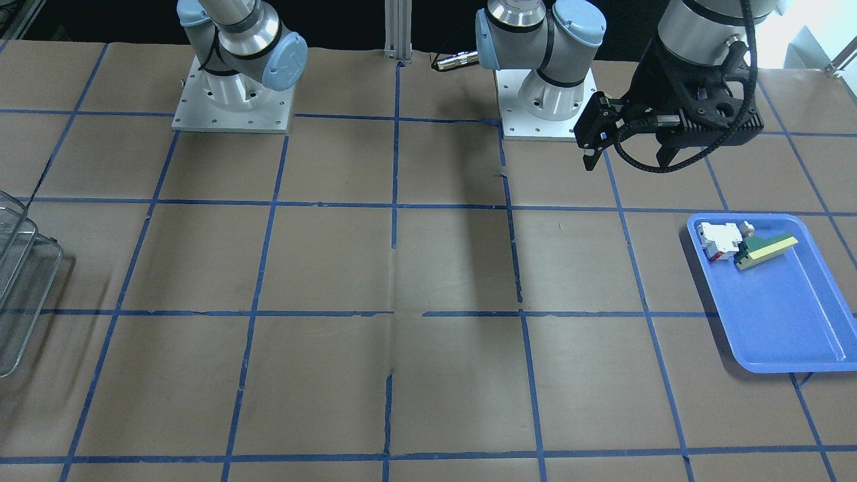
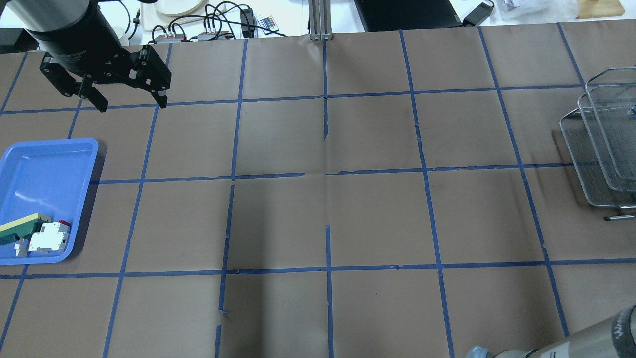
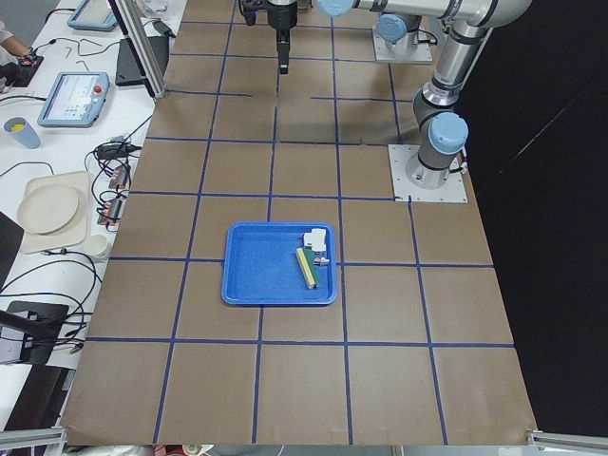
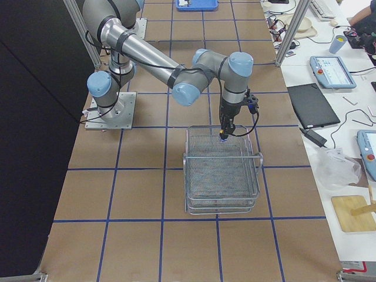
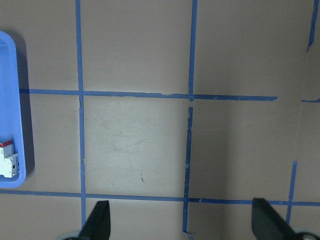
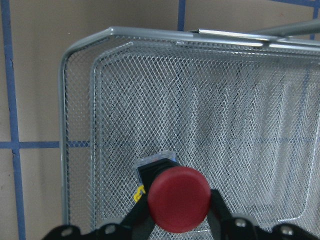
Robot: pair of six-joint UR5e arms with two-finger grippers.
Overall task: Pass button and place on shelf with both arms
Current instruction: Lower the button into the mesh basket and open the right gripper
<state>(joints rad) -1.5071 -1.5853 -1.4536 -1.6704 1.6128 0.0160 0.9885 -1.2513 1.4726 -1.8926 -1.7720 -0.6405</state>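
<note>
The button point(image 6: 178, 199), with a red mushroom cap, a black body and a yellow mark, is held in my right gripper point(image 6: 179, 220), which is shut on it. They hang just above the top tier of the wire mesh shelf point(image 6: 62, 100), near its corner. In the exterior right view the right gripper point(image 4: 223, 133) points down over the shelf point(image 4: 223, 176). My left gripper point(image 2: 133, 105) is open and empty, high above the table near the blue tray; it also shows in the front-facing view point(image 1: 628, 161) and its own wrist view point(image 5: 180, 225).
A blue tray point(image 2: 44, 164) at the left end of the table holds a white-and-red block point(image 2: 48, 237) and a green-yellow wedge point(image 2: 20, 224). The shelf point(image 2: 596, 149) stands at the right end. Blue tape lines grid the brown table.
</note>
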